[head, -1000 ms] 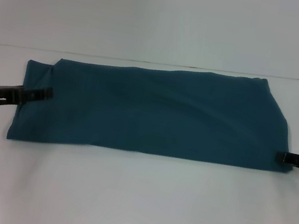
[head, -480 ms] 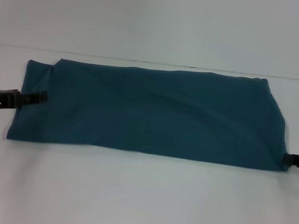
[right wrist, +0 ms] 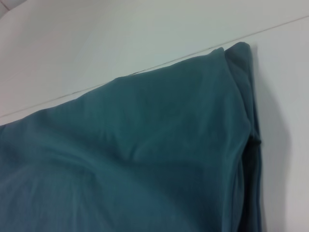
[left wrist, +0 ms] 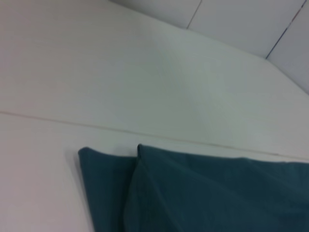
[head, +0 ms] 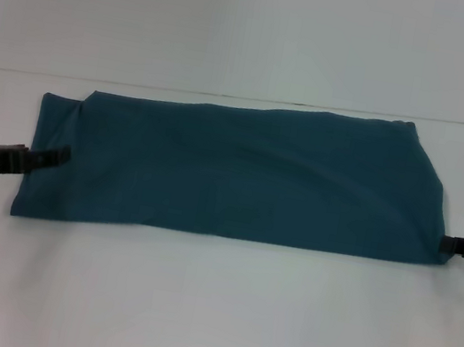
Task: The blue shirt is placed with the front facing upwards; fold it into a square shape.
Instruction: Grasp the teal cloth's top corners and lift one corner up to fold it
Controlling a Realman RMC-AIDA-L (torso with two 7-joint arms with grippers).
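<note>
Soft blue shirt (head: 241, 171) lies as a long folded band; gripper openings can't be told.

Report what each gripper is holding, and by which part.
Cannot be told: left gripper lies over the blue shirt's left end, right gripper meets its right edge.

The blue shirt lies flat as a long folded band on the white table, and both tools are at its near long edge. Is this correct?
Not quite. The head view shows the left tool and the right tool at the blue shirt's two short ends, not its near long edge. The rest holds: a long folded band on the white table.
</note>
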